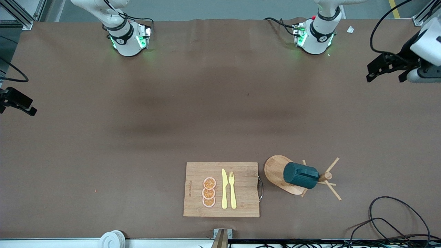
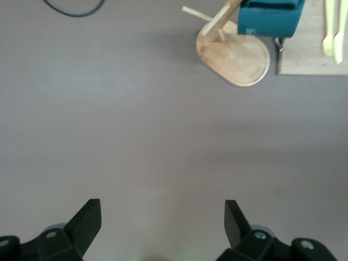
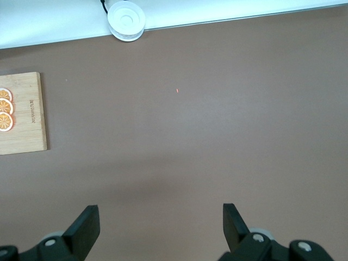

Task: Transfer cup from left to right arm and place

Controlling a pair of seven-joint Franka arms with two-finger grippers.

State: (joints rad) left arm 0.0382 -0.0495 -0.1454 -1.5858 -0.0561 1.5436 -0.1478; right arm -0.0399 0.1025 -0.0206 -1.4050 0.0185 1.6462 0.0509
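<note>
The dark teal ribbed cup (image 1: pixel 300 175) hangs on its side on a peg of a wooden peg stand (image 1: pixel 275 167), toward the left arm's end of the table and near the front camera. It also shows in the left wrist view (image 2: pixel 271 17) over the stand's oval base (image 2: pixel 239 60). My left gripper (image 1: pixel 386 75) is open and empty, high over the table's left-arm end, well away from the cup; its fingers (image 2: pixel 87 223) frame bare table. My right gripper (image 1: pixel 17 107) is open and empty over the right-arm end; its fingers (image 3: pixel 87 225) also frame bare table.
A wooden cutting board (image 1: pixel 241 206) lies beside the stand with three orange slices (image 1: pixel 208 192), a yellow knife (image 1: pixel 224 189) and a fork (image 1: pixel 232 189). A white roll (image 1: pixel 112 239) and cables (image 1: pixel 389 220) sit at the table's near edge.
</note>
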